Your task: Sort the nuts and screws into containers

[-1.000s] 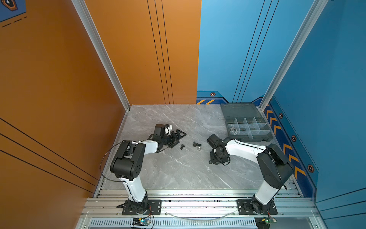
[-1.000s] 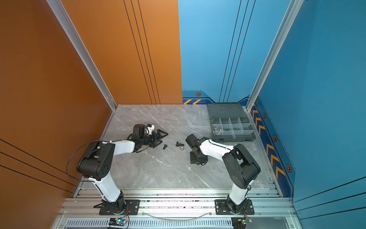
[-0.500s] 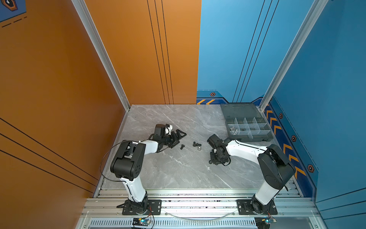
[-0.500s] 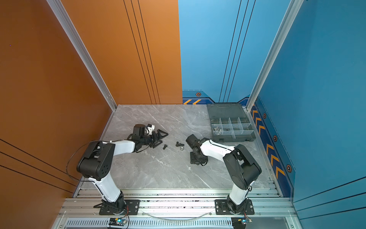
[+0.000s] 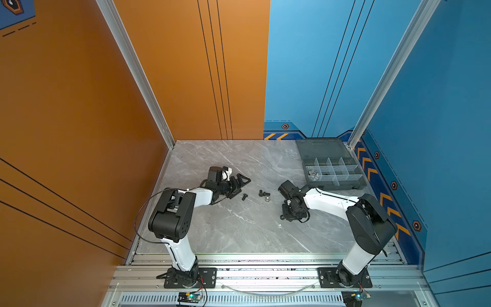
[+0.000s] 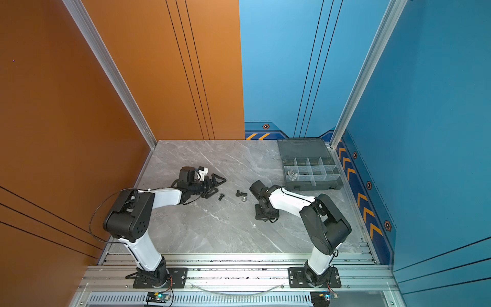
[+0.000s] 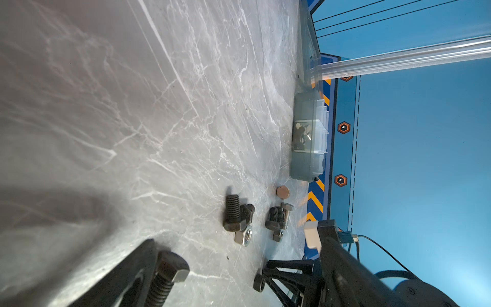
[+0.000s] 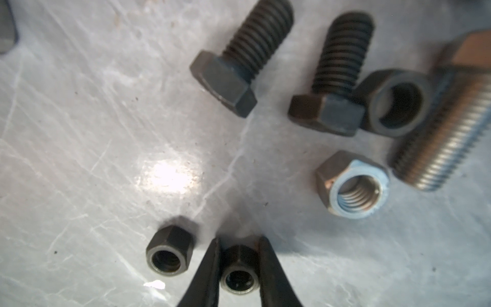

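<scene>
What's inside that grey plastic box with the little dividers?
A small heap of silver wing nuts lies in one corner compartment of the organizer box. Something small and dark lies in the compartment beside it; the others look bare from above, though their walls hide the bottom edges.

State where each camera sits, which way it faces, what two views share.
Top views: high in front, looking down on table, organizer box, left arm, right arm.
Left wrist: low over the table, looking across loose screws toward the box; open left hand shows.
Right wrist: close above the table, facing down; right hand grips a small black nut.
Shared: both wrist views show the silver nut.
</scene>
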